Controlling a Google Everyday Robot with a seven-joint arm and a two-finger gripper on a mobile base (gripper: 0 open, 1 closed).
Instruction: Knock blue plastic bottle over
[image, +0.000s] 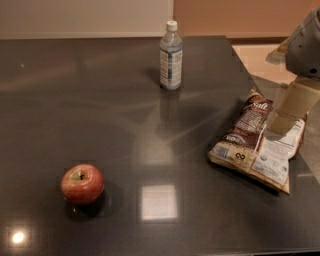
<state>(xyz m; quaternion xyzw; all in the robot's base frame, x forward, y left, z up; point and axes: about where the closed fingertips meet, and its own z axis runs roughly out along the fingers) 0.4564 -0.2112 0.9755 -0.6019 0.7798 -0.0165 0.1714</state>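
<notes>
Near far edge of bench (75, 110), blue plastic bottle (171, 55) stands upright, cap on. Gripper (289, 107) at right edge, over chip bag (257, 145); open vs closed: can't tell. Apple (82, 184) twd front-left corner.

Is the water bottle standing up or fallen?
Standing up. The blue plastic bottle has its white cap on top, base on the table. The pincer is at right, over the chip bag.

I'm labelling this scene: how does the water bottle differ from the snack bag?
The bottle stands upright at the table's far side; the snack bag lies flat, nearer and to the right. The bottle is clear with a blue label; the snack bag is brown and white. The end effector is by the snack bag, away from the bottle. Both rest on the dark table.
</notes>
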